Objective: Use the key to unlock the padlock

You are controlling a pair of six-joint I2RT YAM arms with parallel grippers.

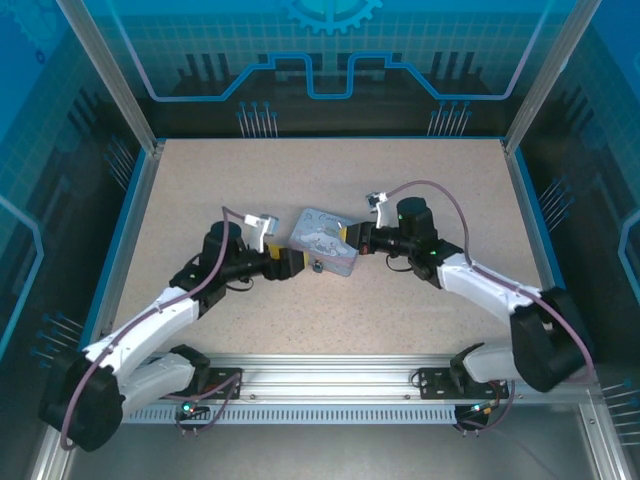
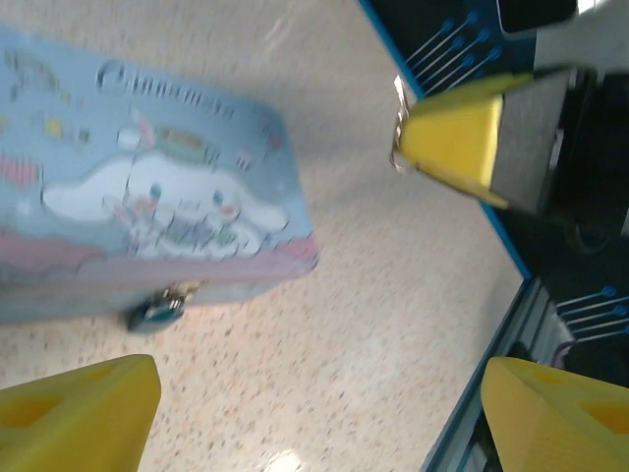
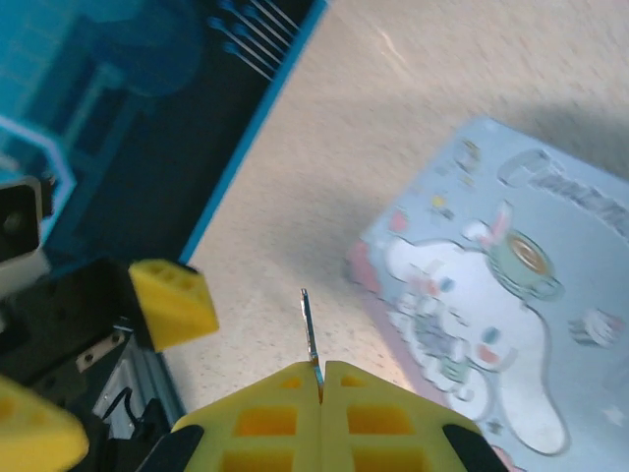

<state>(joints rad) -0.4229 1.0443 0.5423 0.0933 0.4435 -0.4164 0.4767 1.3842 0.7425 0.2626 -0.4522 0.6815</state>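
The pale blue cartoon tin (image 1: 325, 240) lies mid-table between both arms. The tiny dark padlock (image 2: 157, 310) hangs from the clasp on the tin's front side, also visible from above as the padlock (image 1: 316, 266). My left gripper (image 2: 319, 393) is open, its yellow fingers (image 2: 79, 413) spread wide over bare table just beside the tin's corner, the padlock near the left finger. My right gripper (image 3: 321, 369) is shut on the thin key (image 3: 309, 329), whose blade sticks out ahead of the fingertips, above the right part of the tin (image 3: 501, 324). The key (image 2: 401, 128) also shows at the right gripper's tip.
The speckled table (image 1: 420, 180) is bounded by a blue rim (image 1: 128, 240) and a metal rail (image 1: 330, 375) at the near edge. The left gripper's yellow finger (image 3: 175, 300) stands close to the right gripper, left of the key.
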